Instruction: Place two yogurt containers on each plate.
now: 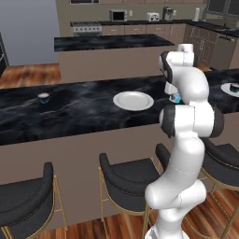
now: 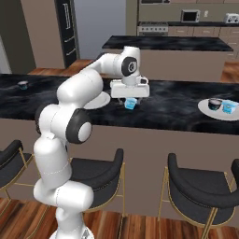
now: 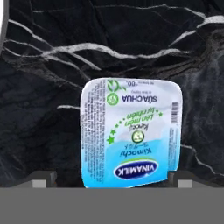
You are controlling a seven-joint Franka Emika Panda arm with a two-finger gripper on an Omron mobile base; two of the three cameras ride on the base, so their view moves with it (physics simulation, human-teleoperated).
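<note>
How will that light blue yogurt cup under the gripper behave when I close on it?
The light blue yogurt cup is small and squat, so it is probably light and unlikely to tip. Its walls look thin, so a hard squeeze may dent it. On the glossy counter it may slide if nudged.

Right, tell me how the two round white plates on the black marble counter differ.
The round white plate near the arm is bare, while the far round white plate carries a dark yogurt cup and a light blue yogurt cup. The bare plate lies close to the open gripper; the loaded one lies off to its right. Both are plain, flat and sit on the black marble counter.
</note>
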